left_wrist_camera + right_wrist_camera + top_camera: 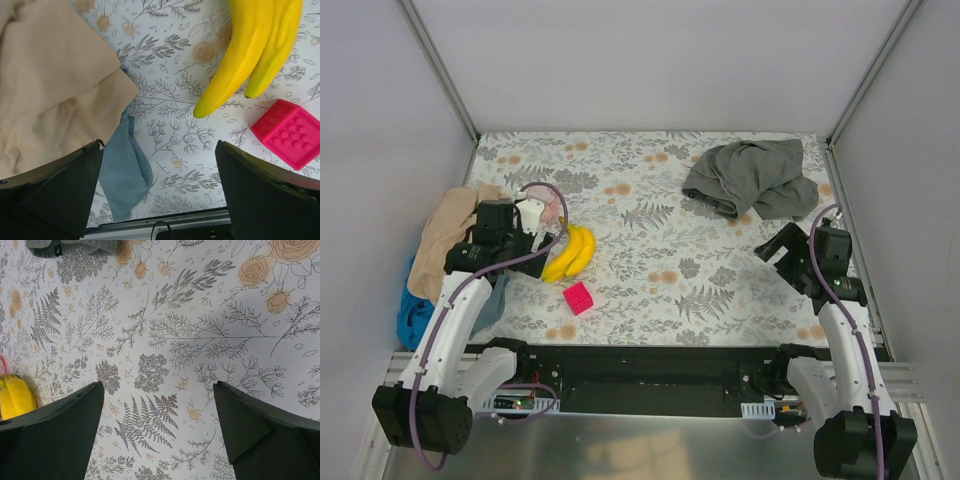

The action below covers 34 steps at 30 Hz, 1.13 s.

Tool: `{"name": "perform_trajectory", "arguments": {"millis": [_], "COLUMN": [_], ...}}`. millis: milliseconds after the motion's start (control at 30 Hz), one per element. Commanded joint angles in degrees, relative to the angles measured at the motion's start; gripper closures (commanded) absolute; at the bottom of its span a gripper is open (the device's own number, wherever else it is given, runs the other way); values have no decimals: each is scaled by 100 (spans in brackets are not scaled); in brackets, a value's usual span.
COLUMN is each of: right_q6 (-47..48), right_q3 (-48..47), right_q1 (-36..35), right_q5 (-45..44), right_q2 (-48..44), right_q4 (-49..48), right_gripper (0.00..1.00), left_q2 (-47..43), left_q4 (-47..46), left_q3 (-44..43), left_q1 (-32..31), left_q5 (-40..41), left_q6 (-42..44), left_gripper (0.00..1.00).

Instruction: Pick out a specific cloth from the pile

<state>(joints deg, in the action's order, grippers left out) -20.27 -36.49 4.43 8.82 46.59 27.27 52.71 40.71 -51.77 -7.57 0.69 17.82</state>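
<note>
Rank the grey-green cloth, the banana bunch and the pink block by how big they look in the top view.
1. grey-green cloth, clearly largest
2. banana bunch
3. pink block, smallest

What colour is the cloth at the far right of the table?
The cloth is dark grey-green; top external view.

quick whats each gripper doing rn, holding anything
Left gripper: jaws open, holding nothing.
Right gripper: jaws open, holding nothing.
</note>
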Motion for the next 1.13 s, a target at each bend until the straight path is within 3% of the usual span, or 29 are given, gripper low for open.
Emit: {"name": "perform_trajectory", "arguments": {"millis": [0, 100, 267, 533, 1100], "right_q6": [-100, -117, -126, -126, -100], "right_q3": [133, 230, 265, 362, 476], "right_q1": [23, 23, 23, 23, 23], "right_q5": [23, 32, 23, -56, -161], "right_q2": [-282, -352, -300, -264, -291], "right_q4": [-257, -327, -397, -503, -582], "right_gripper": [1, 1, 1, 1, 1], "left_q2": [-103, -94, 11, 64, 90], "left_q4": [-599, -853, -1030, -1206, -1223], "left_q3": [386, 816, 1116, 1520, 1556], "left_q1": [388, 467, 581, 872, 880], "left_q5": [-340, -517, -587, -1360, -1247], "left_q6": [-140, 28, -402, -482, -455], "left_gripper": [1, 1, 1, 2, 3]}}
